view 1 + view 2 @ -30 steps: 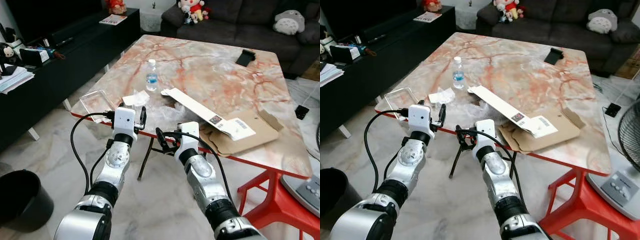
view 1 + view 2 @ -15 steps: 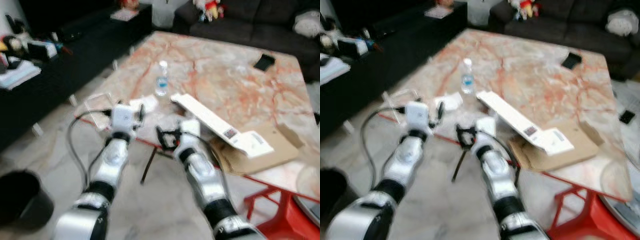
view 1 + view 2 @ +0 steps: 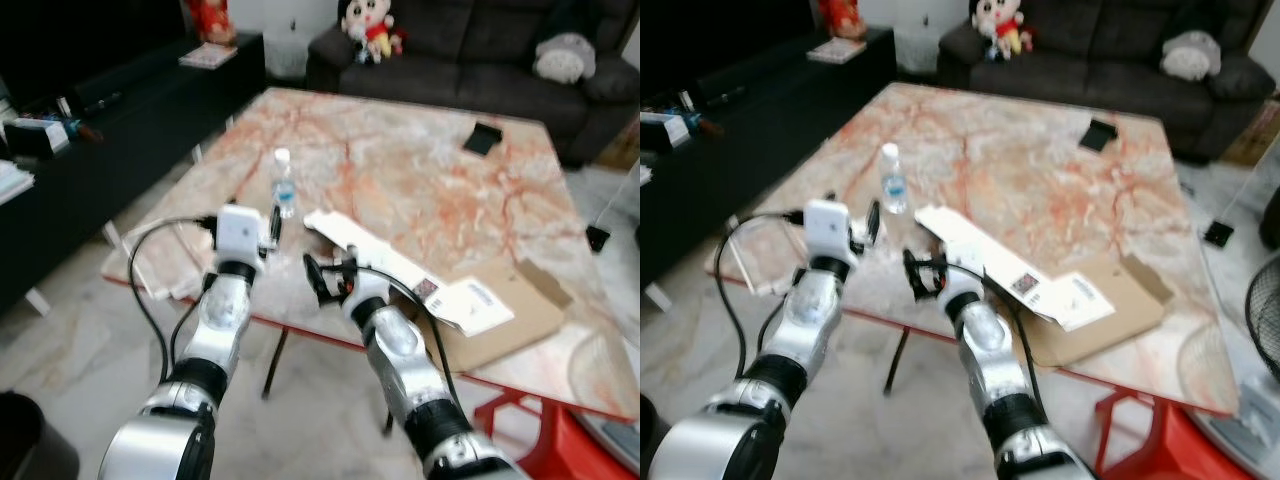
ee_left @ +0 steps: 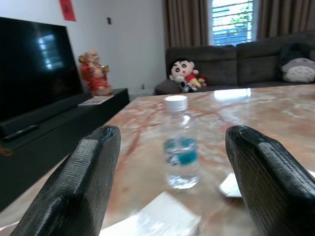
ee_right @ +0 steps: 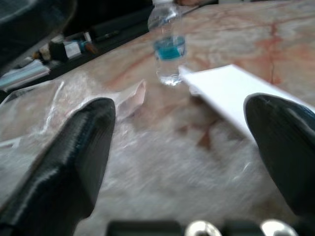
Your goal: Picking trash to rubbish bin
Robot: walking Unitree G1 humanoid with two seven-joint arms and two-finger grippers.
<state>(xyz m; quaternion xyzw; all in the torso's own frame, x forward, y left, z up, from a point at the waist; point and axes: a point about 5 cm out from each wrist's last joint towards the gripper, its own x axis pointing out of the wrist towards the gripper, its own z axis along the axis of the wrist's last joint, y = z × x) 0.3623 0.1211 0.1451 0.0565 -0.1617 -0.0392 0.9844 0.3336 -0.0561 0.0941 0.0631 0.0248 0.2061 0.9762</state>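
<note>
bottle (image 4: 180, 142): upright, straight ahead between the spread fingers of the left gripper (image 3: 271, 222)
right gripper (image 3: 328, 280): spread too, farther from bottle

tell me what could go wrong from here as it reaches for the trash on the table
1. The water bottle stands upright just beyond the open left pincer; a slightly off approach could tip it and send it rolling across the marble table.
2. The long white box lies right beside the open right pincer, so a reach forward may shove it rather than grasp it.
3. The clear plastic wrap sits at the table edge and could slide off if nudged.
</note>
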